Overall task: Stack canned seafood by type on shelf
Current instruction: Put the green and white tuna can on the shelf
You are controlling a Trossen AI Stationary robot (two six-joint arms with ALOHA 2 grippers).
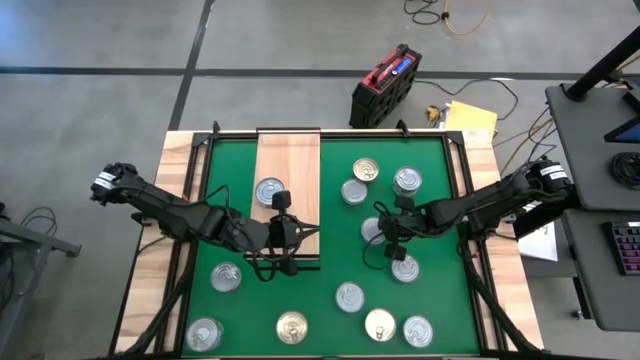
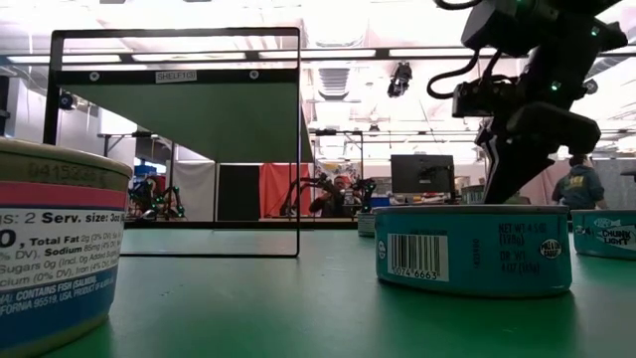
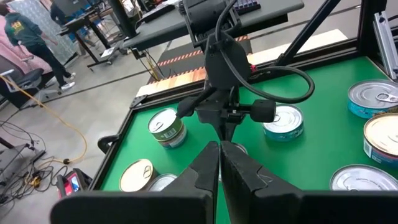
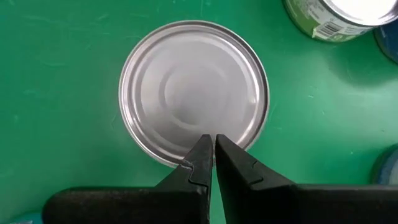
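Note:
Several round flat cans stand on the green mat, most with silver lids and three with gold lids. One silver can stands on the light wooden shelf. My left gripper is shut with nothing in it and hovers over the shelf's near end. My right gripper is shut and slants down over a plain silver can in the middle of the mat. In the low view it comes down behind a blue-labelled can. My right gripper has its shut fingertips over the near rim of the silver can's lid, slanting down from the table's right side. I cannot tell whether they touch the lid. The can stands flat on the mat.
More cans crowd around the right gripper: three toward the far side and one just near of it. A black frame stands upright at the mat's far edge. A red and black case lies on the floor beyond the table.

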